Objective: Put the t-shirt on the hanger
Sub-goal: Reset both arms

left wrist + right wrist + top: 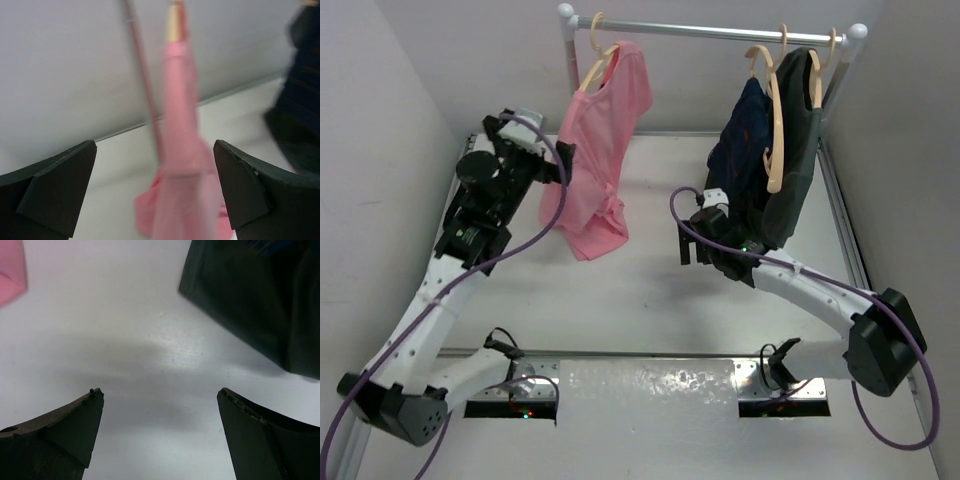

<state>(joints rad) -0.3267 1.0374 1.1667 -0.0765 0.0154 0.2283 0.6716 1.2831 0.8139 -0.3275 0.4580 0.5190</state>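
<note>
1. L gripper (155, 146): jaws spread wide, nothing btw them.
2. Pink t-shirt (607, 140) hangs on hanger (598, 68) straight ahead of L gripper, just past its fingertips. Can't tell if touching.
3. R gripper (160, 391): jaws wide apart, holding nothing, over table (150, 340).
4. From R gripper: t-shirt hem ahead-left, well apart; dark garments (260, 300) ahead-right, near.
5. Hanger hook on rail (720, 32), above L gripper.

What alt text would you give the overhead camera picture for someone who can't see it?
A pink t-shirt hangs on a wooden hanger from a metal rail above a white table. The left gripper is beside the shirt; the right gripper is near two dark garments hanging further along.
</note>
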